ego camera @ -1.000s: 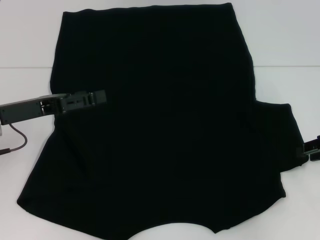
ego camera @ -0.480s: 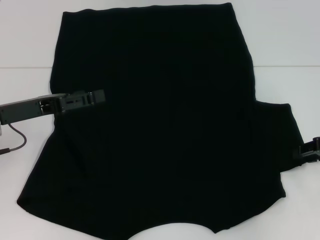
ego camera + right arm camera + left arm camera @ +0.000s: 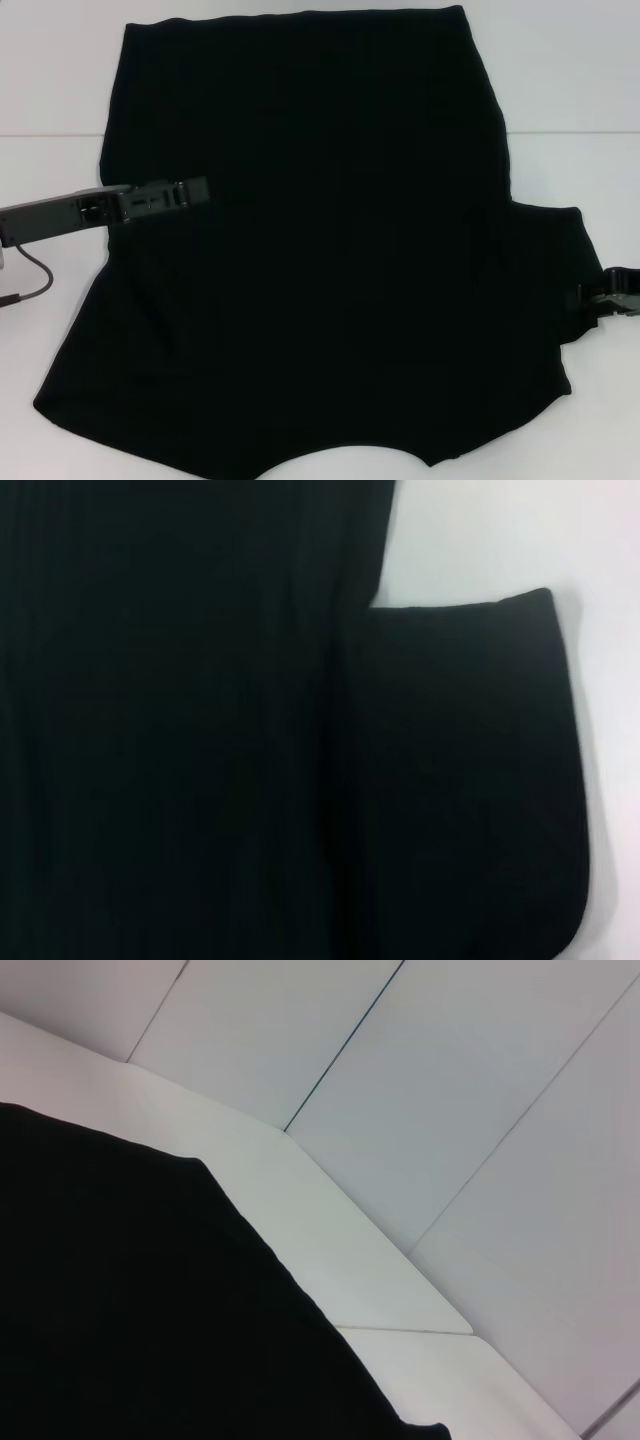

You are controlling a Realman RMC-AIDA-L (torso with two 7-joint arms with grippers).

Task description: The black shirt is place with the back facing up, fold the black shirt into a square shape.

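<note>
The black shirt (image 3: 330, 260) lies spread flat on the white table (image 3: 570, 80), plain side up, with no lettering showing. Its right sleeve (image 3: 555, 270) sticks out to the right; the left sleeve spreads out at the lower left. My left gripper (image 3: 200, 189) reaches in from the left, over the shirt's left part. My right gripper (image 3: 592, 300) is at the right frame edge, at the outer edge of the right sleeve. The left wrist view shows the shirt (image 3: 120, 1300) and its edge on the table. The right wrist view shows the shirt's body (image 3: 180, 730) and the sleeve (image 3: 470, 780).
A dark cable (image 3: 30, 280) hangs from my left arm at the left edge. White wall panels (image 3: 450, 1080) stand behind the table. Bare table shows to the right (image 3: 600, 400) and left (image 3: 50, 150) of the shirt.
My right gripper has moved a little inward, to the sleeve's outer edge. My left gripper has barely shifted. The shirt lies as before, except that the right sleeve's outer corner has been drawn a little inward.
</note>
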